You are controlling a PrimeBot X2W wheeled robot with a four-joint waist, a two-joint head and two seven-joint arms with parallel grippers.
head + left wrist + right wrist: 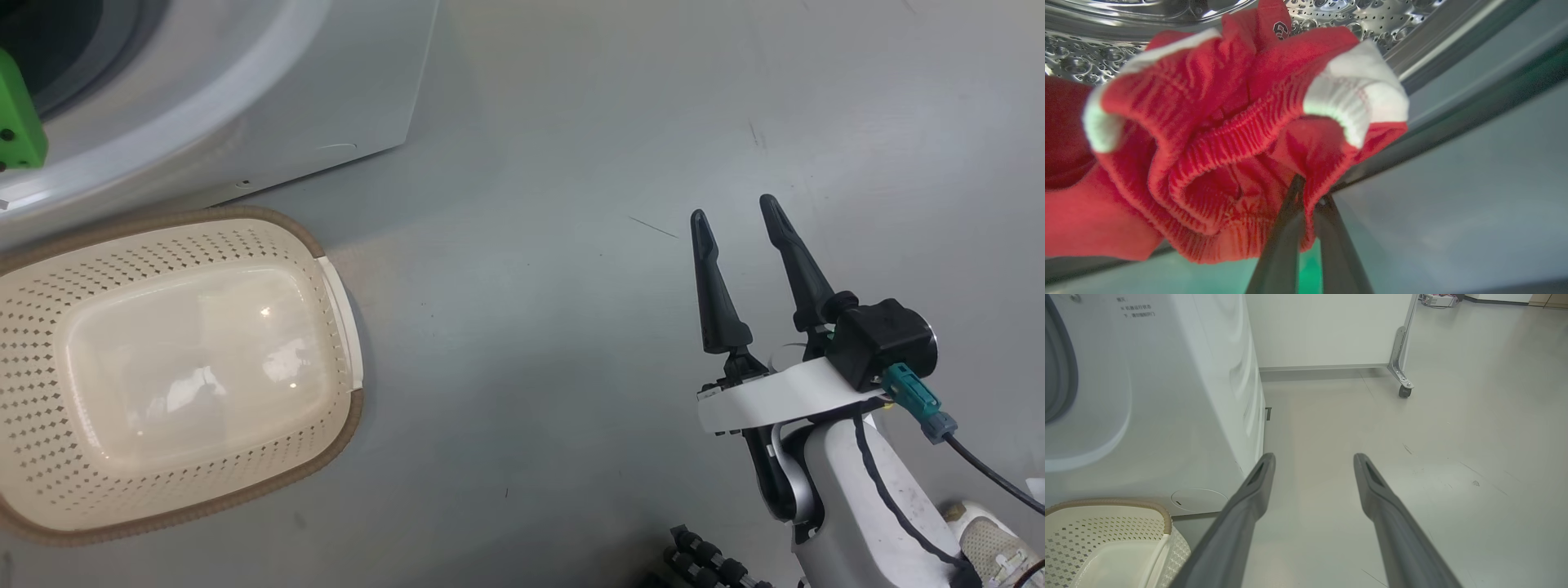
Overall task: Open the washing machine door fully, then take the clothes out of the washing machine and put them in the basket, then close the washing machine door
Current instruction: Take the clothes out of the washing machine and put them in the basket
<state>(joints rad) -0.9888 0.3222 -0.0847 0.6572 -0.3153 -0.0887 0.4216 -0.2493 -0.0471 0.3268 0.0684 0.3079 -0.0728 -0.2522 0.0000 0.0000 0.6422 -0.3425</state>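
Note:
Red clothes (1216,147) with white trim bunch up in the steel drum (1094,61) of the washing machine (269,106). My left gripper (1308,192) is shut on a fold of the red clothes, its two dark fingers pinched together in the cloth. The cream perforated basket (49,392) stands empty on the floor in front of the machine, its brown rim also in the right wrist view (1163,514). My right gripper (735,216) hangs open over bare floor to the right, holding nothing, its fingers (1257,486) spread apart. The washing machine door is out of view.
A green part (18,114) of my left arm reaches into the machine's opening. A white wheeled partition (1400,375) stands behind the machine on the right. A white shoe (992,547) shows at the bottom right corner, beside my right arm.

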